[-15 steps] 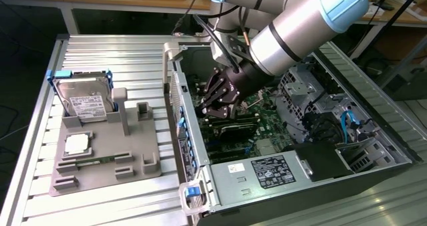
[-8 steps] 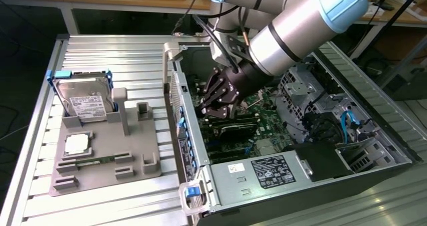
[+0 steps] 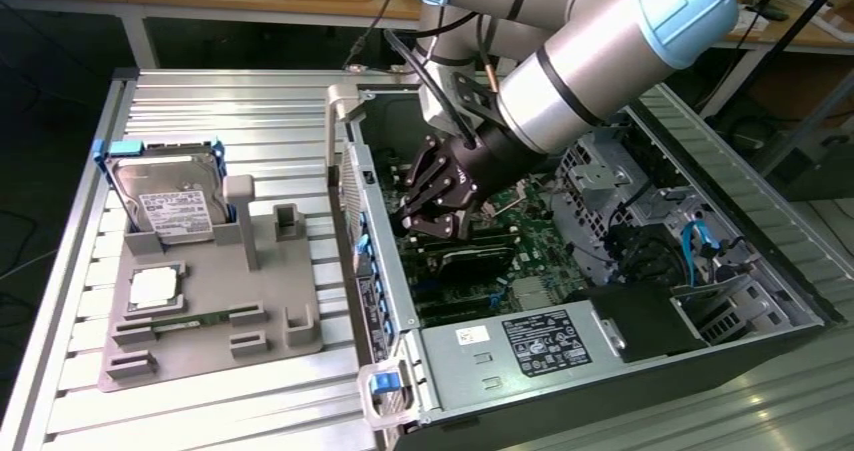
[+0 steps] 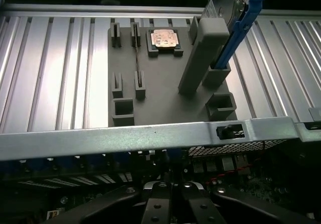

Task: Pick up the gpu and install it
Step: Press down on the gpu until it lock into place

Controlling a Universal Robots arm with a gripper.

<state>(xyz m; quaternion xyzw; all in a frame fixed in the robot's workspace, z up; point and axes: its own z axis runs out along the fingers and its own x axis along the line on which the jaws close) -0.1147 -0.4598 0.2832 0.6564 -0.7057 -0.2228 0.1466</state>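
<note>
End effector [image 3: 434,219] closed, fingers [image 4: 156,206] drawn together, reaching down into the open computer case [image 3: 350,171] just above the green motherboard [image 3: 534,241]. Pointed down at the board, probably to work at a slot there. Nothing is pinched between the fingers.

Gpu not clearly made out. No dark card with a silver bracket on the grey holder [image 3: 200,341] outside the case, and the upright posts there stand empty. Judged therefore to be off the holder and down by the fingers, already seated, but not confirmed.

Beside the case, on the ribbed metal counter [image 3: 267,111], the holder carrying a hard drive [image 3: 167,201] upright in blue rails, a square chip [image 3: 154,289] lying flat, and a narrow memory stick [image 3: 180,321], each in its own recess for an easy grip.
</note>
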